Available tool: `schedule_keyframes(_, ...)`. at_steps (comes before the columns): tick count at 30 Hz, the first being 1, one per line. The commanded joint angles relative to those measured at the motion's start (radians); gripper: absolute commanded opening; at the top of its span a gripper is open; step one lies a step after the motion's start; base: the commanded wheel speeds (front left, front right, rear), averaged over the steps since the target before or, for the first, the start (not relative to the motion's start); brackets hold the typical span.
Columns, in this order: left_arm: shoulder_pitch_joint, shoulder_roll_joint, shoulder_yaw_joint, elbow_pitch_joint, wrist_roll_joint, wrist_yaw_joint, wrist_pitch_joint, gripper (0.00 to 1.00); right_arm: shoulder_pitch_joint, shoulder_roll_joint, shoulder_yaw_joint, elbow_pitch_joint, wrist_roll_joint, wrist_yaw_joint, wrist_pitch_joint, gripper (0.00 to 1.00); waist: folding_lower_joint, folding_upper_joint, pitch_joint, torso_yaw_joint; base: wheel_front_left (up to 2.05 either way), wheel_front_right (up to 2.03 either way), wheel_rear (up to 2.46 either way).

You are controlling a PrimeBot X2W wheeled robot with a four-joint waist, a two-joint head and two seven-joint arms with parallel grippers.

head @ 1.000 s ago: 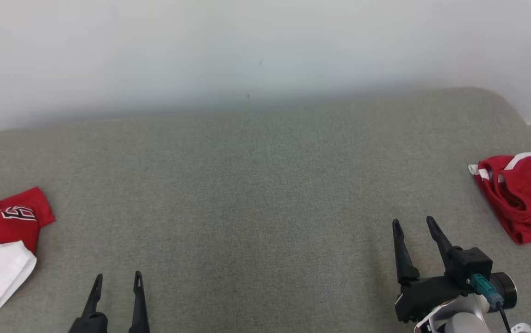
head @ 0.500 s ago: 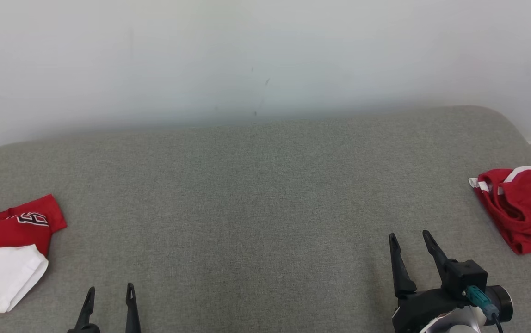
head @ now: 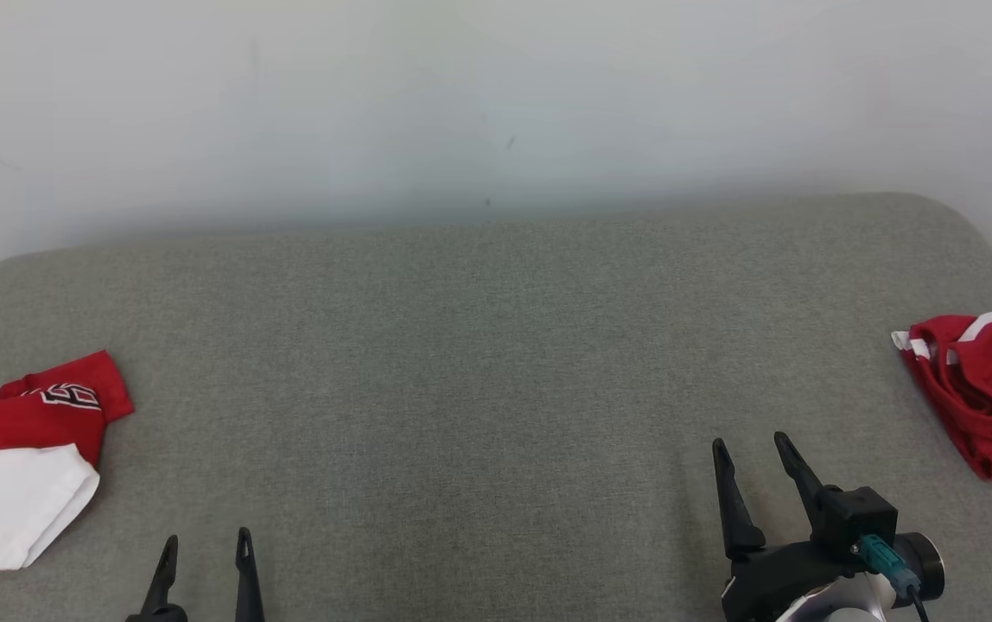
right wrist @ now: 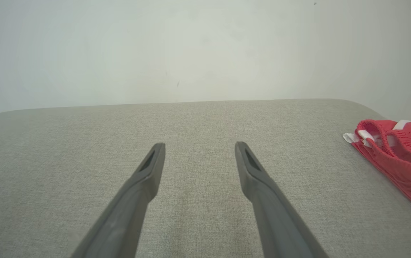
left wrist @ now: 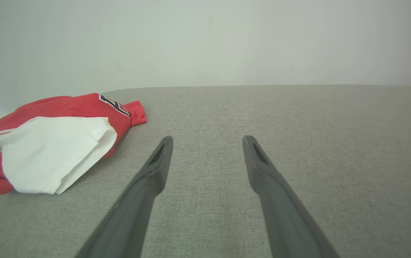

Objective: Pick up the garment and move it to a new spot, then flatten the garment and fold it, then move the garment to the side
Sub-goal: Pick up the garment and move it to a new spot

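We find the left gripper (head: pixel 207 536) and right gripper (head: pixel 748 441) empty, fingers spread. The crumpled red garment (head: pixel 988 389) lies at the frame's right edge, well apart; we advise pinching a raised fold near its white trim.

Black-white outlined print on red-white garment (head: pixel 25 419), partly folded under, unreadable; no other text.

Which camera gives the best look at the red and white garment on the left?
The left wrist view: the red and white garment lies whole and close there, white part over red, lettering visible. The head view has it small at the left edge, partly cropped. The right wrist view faces the other red garment.
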Motion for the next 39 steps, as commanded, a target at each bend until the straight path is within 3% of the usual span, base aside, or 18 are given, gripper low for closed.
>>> schedule_keyframes(1, -0.001, -0.002, 0.005, 0.001, -0.005, 0.006, -0.003, 1.00, 0.000, 0.002, 0.005, 0.001, -0.006, -0.002, 0.000, 1.00, 0.0000, 0.0000, 0.006, 0.021, 0.00, 0.00, 0.00)
schedule_keyframes(33, 0.045, -0.002, 0.094, 0.004, -0.016, 0.008, -0.003, 1.00, 0.022, 0.002, 0.098, 0.000, 0.027, -0.002, 0.000, 1.00, 0.0000, 0.0000, 0.021, 0.529, 0.00, 0.00, 0.00)
schedule_keyframes(39, 0.064, -0.002, 0.120, -0.009, -0.033, 0.020, -0.003, 1.00, -0.010, 0.002, 0.154, 0.016, 0.030, -0.002, 0.000, 1.00, 0.0000, 0.0000, 0.027, 0.553, 0.00, 0.00, 0.00)
